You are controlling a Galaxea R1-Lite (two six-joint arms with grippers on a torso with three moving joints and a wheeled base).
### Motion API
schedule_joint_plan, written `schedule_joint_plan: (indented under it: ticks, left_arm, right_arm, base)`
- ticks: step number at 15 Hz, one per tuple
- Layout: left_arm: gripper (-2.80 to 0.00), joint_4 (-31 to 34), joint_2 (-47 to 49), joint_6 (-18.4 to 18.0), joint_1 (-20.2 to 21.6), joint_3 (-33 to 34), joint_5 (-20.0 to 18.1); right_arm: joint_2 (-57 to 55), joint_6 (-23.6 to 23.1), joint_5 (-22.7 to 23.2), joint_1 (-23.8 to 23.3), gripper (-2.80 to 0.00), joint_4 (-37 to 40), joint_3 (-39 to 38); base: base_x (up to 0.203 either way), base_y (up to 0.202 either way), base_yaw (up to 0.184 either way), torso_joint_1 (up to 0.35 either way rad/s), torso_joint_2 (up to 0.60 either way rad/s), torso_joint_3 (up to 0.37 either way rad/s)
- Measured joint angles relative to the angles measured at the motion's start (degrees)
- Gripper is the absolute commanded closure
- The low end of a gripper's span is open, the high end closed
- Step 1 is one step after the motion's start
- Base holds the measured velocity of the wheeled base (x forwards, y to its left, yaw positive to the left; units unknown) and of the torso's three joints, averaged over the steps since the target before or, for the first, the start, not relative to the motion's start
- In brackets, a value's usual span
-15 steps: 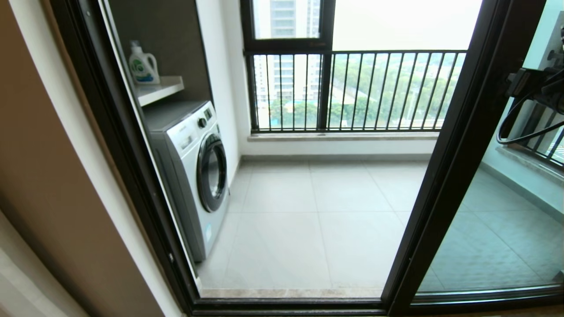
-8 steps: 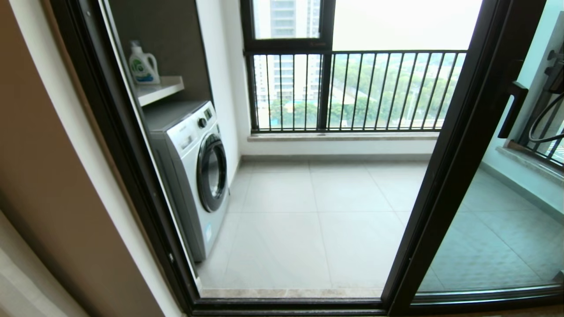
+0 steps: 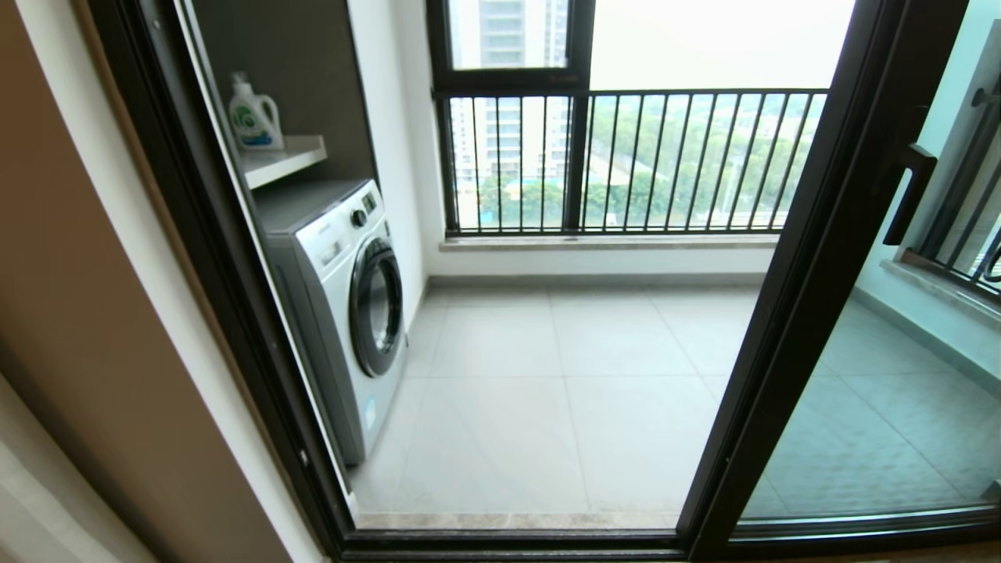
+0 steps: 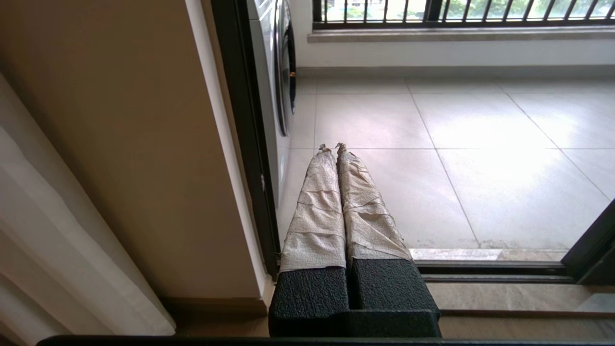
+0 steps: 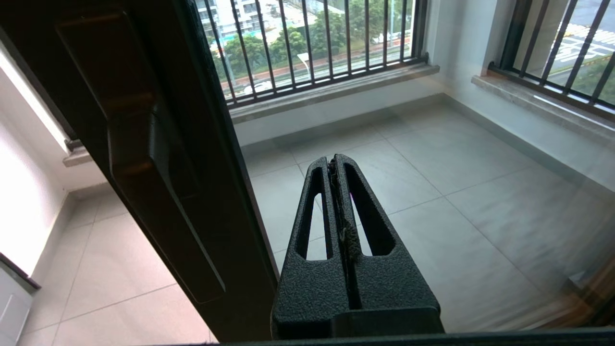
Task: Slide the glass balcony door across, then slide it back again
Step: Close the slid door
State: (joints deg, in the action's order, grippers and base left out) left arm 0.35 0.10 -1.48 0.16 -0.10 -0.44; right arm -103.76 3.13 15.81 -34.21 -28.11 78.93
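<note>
Glass balcony door (image 3: pixel 805 313) slid to the right of the opening, both claws off it.

The door's dark upright stands well to the right of the washing machine (image 3: pixel 344 305), with open doorway and bare balcony floor tiles (image 3: pixel 547 391) between them; its short bar handle (image 3: pixel 907 195) sits on that upright, on the side away from the washing machine. The right claw (image 5: pixel 336 166) is clenched on nothing, fingers pressed together, hanging just beside the handle and in front of the door's glass without touching either. The left claw (image 4: pixel 331 149), its fingers wrapped in pale tape and likewise clenched and empty, sits low near the washing machine's side of the doorway, above the floor track (image 4: pixel 480 269).
</note>
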Motion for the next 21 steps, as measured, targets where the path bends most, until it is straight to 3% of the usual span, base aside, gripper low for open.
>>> schedule_joint_plan:
  ticks: [10, 21]
  left_arm:
    - [0.00, 0.00, 0.00, -0.01, 0.00, 0.00, 0.01]
    - [0.00, -0.01, 0.00, 0.00, -0.02, 0.00, 0.02]
  right_arm:
    - [-8.08, -0.71, -0.41, 4.92, 0.00, 0.11, 7.82]
    - [-9.03, -2.76, -4.79, 12.27, 0.00, 0.02, 8.17]
  base:
    - [0.000, 0.000, 0.000, 0.000, 0.00, 0.000]
    - [0.000, 0.000, 0.000, 0.000, 0.00, 0.000]
